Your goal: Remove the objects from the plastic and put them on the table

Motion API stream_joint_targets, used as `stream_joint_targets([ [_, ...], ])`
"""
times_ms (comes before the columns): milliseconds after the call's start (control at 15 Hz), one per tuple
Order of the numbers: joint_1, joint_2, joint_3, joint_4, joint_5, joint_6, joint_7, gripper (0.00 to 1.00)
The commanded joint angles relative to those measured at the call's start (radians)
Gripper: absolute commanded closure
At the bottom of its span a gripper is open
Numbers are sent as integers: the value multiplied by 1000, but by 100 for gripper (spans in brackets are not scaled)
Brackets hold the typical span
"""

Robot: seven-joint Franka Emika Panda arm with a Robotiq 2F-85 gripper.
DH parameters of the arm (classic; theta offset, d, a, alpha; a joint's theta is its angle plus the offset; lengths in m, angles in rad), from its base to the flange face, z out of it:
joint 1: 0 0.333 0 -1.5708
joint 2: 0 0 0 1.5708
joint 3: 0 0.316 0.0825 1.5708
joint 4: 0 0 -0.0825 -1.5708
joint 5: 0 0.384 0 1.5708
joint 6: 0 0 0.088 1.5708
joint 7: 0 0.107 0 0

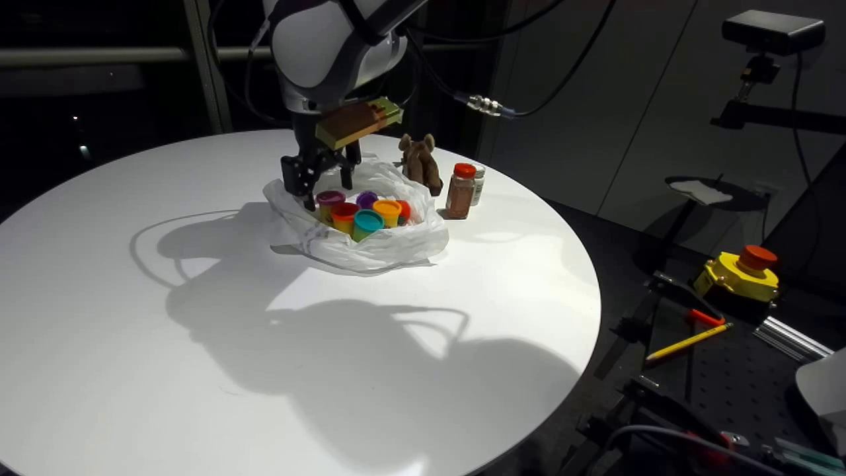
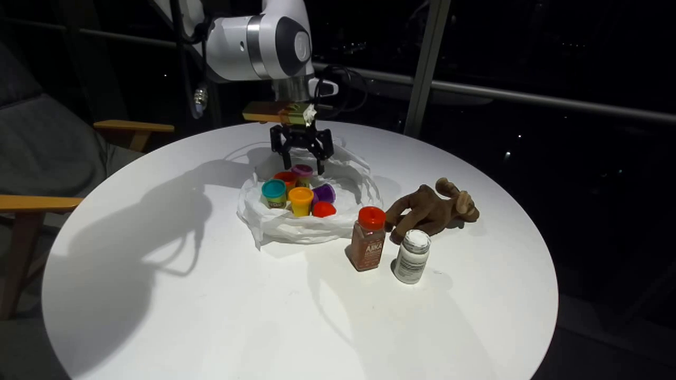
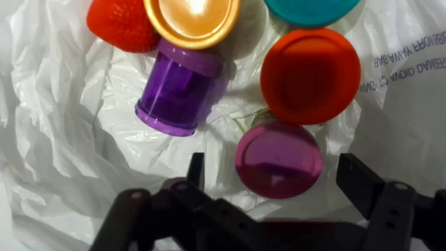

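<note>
The claw [image 3: 271,159] stands with its fingers well parted, nothing in its grip — one finger to each side of a pink-lidded tub [image 3: 278,162], white bag showing in both gaps. Lid round and rimmed, part lit, part in shadow. Overlapping it in the wrist view, a red-lidded tub [image 3: 310,76], lid broad and flat; contact unclear. Just beyond, a teal-lidded tub [image 2: 274,193], dark lettering on its greenish label.

Across a crumpled strip of plastic, a small purple jar [image 3: 177,94] lies on its side — glossy, deep-coloured, paler at both ends. Next to it, an orange-lidded tub [image 2: 301,203] with yellow walls, lid up, and a red toy strawberry [image 3: 122,26] with pitted skin.

All six are inside the bag [image 2: 296,232]: thin, white, wrinkled, slumped into a rough ring, bluish print on one side. It rests on the round white table [image 2: 211,316]. Outside it, directly on the table, a brown plush animal [image 2: 430,208], ears paler. Near that, upright, a red-capped jar [image 2: 368,245] and a white bottle [image 2: 412,259].
</note>
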Motion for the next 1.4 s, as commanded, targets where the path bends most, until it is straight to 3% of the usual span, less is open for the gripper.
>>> stream_joint_targets([
  [0,12,3,-5,34,-17,-100,25,0],
  [67,9,7,0,40,-13,-121,22,0],
  [133,7,10,2,44,-12,-135,22,25],
  [267,2,11,6,51,-9,-132,20,26],
  [667,-7,25,11,85,-3,-95,17,72],
  [1000,6,0,1,76,-14,-116,34,73],
  [1333,83,-181,-55,-92,-109,-87,135,73],
])
